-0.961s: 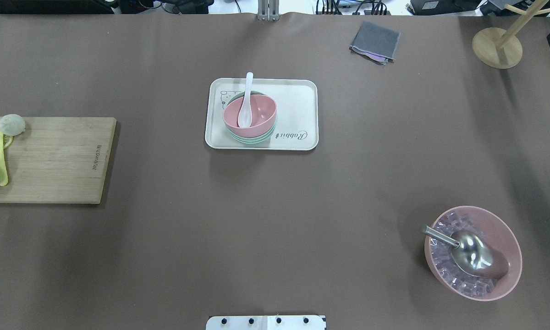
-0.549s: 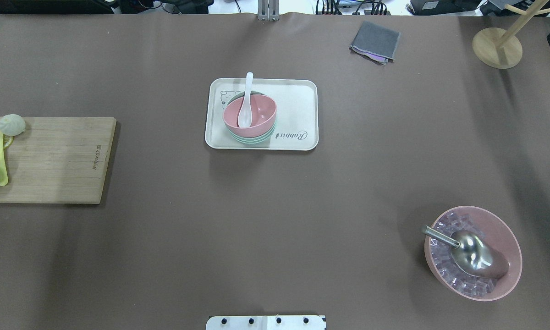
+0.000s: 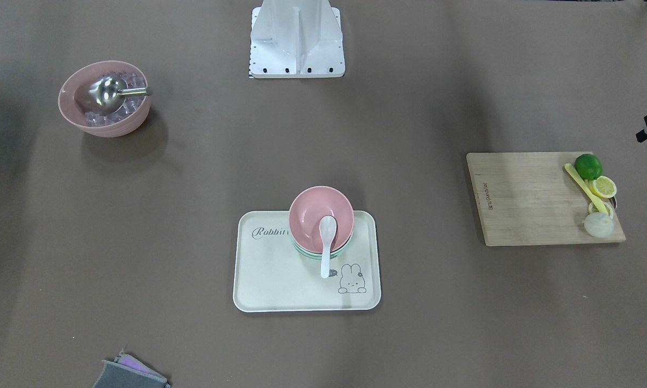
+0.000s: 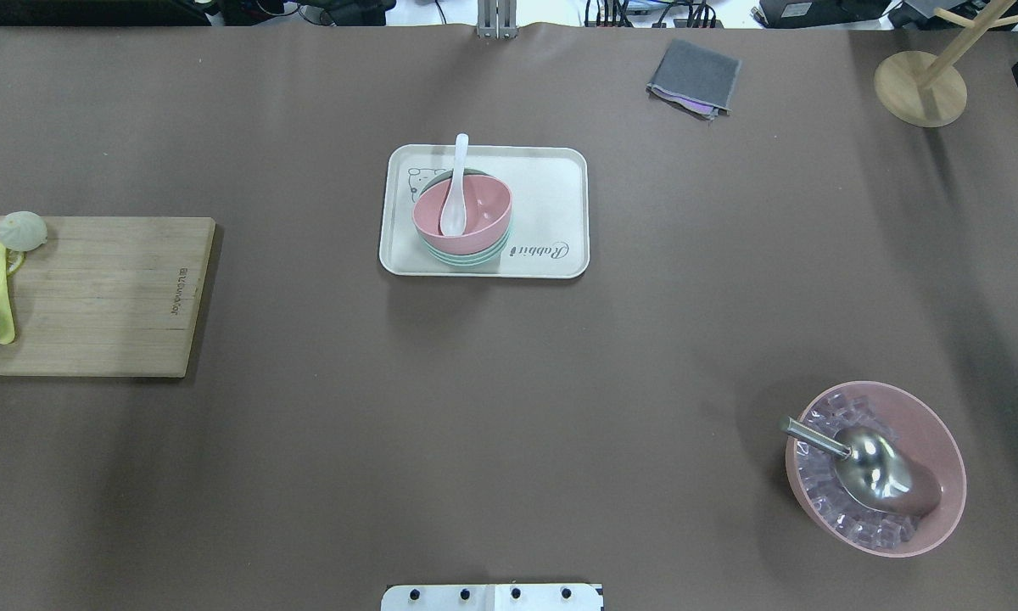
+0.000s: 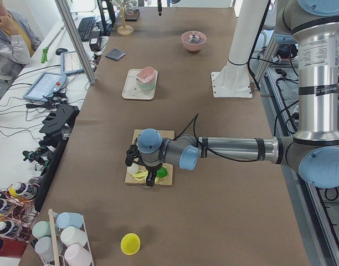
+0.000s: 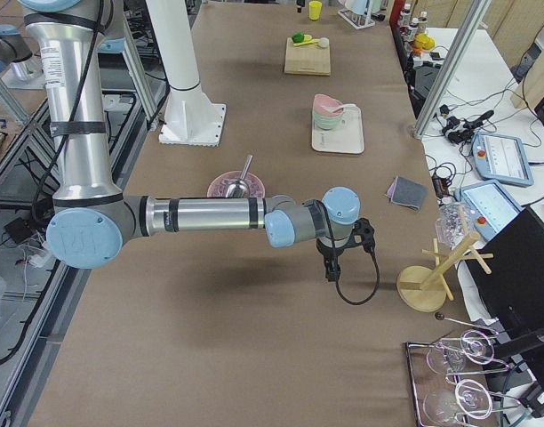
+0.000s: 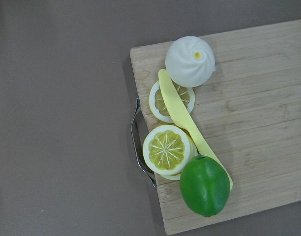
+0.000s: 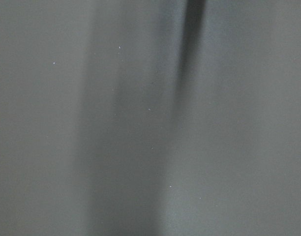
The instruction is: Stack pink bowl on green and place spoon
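The pink bowl [image 4: 475,208] sits stacked in the green bowl [image 4: 468,256] on the cream tray [image 4: 551,204]. The white spoon [image 4: 455,191] lies in the pink bowl, its handle over the far rim. The front-facing view shows the same: pink bowl [image 3: 310,210], spoon [image 3: 326,242], tray [image 3: 269,280]. My left gripper [image 5: 150,178] hangs over the cutting board's end, far from the tray; I cannot tell whether it is open or shut. My right gripper [image 6: 330,267] hangs over bare table near the wooden stand; I cannot tell its state either. No fingers show in the wrist views.
A wooden cutting board [image 4: 110,297] holds a lime [image 7: 205,185], lemon slices, a bun and a yellow knife. A pink bowl of ice with a metal scoop [image 4: 875,468] stands front right. A grey cloth [image 4: 696,76] and a wooden stand [image 4: 920,85] are at the back.
A dark piece of my right arm at the overhead view's right edge has slid further out of view. The bowls, spoon and tray have not moved.
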Tool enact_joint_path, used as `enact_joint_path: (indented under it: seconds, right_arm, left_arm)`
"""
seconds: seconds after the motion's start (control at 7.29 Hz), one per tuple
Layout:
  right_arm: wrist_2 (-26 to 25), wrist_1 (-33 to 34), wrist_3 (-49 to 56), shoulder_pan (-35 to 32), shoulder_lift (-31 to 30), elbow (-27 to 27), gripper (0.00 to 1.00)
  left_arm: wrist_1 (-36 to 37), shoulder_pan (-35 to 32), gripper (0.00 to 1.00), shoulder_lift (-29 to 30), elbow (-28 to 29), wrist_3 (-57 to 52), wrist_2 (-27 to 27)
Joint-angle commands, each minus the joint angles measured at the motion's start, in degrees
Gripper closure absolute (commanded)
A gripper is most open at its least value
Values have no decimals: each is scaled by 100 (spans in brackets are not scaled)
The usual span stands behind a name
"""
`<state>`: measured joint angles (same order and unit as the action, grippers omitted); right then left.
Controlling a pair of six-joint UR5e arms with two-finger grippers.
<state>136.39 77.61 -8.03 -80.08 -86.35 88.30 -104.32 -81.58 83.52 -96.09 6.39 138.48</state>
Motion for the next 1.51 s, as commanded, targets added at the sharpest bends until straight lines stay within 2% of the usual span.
enact_joint_path:
  seconds: [0.0, 0.41, 0.55, 0.69, 0.82, 1.37]
  right_arm:
    - [-15, 0, -23, 36, -13, -50, 0]
    - [19, -9, -58, 28, -5, 3, 0]
    - [11, -9, 12, 36, 4, -58, 0]
    - [28, -9, -40, 28, -5, 2, 0]
    - [72, 9, -58, 19, -266, 455, 0]
    - [20, 0, -277, 115, -101, 451, 0]
  left_arm:
    - [-1, -7, 2, -2, -181, 117, -234]
    - [-18, -33, 2, -107, -497, 126, -190]
    - [16, -77, 2, -30, -307, 186, -129]
    - [104, -338, 2, -177, -705, 187, 98]
    - [79, -341, 2, -196, -692, 178, 74]
    - [78, -376, 2, -205, -954, 196, 135]
